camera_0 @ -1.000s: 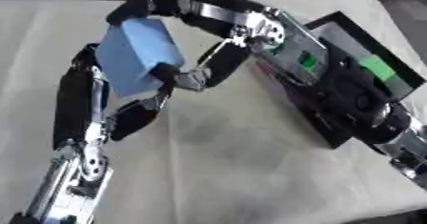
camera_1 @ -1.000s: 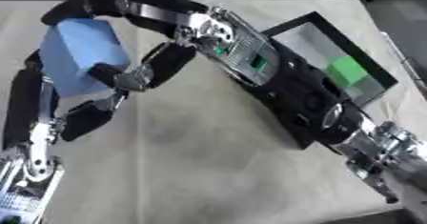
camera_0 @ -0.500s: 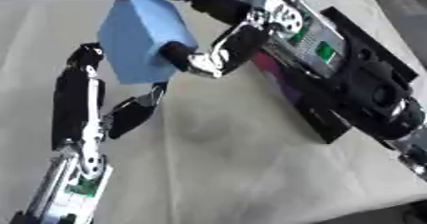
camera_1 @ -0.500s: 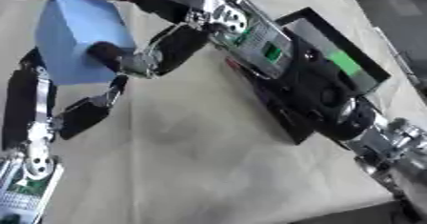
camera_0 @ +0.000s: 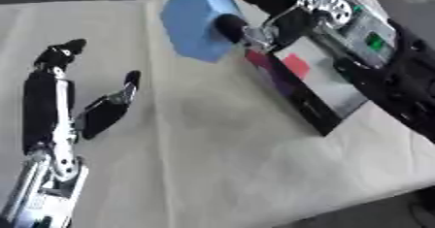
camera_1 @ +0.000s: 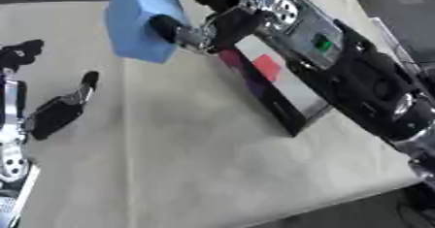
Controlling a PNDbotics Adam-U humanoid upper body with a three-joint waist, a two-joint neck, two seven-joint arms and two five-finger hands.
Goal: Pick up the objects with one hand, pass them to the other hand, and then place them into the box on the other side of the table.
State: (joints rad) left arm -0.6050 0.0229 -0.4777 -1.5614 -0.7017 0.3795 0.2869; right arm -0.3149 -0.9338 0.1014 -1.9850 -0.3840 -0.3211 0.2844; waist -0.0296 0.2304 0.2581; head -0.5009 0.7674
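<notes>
A light blue block [camera_0: 197,21] hangs in the air above the table, near the top of the view. My right hand [camera_0: 241,25] is shut on it, thumb across its front face and fingers over its top, just left of the box. The box [camera_0: 319,84] is black-walled with a pale floor and a red patch [camera_0: 292,64] inside, lying on the right side of the table under my right arm. My left hand [camera_0: 106,109] is open and holds nothing, low over the cloth at the left, well apart from the block.
A cream cloth [camera_0: 204,154] covers the table. The table's front right corner and edge [camera_0: 382,193] drop off at the lower right. My left forearm [camera_0: 47,125] runs up the left side.
The block has passed fully to my right hand, which has carried it up and right toward the box. My left hand has moved only a little to the left, still open.
</notes>
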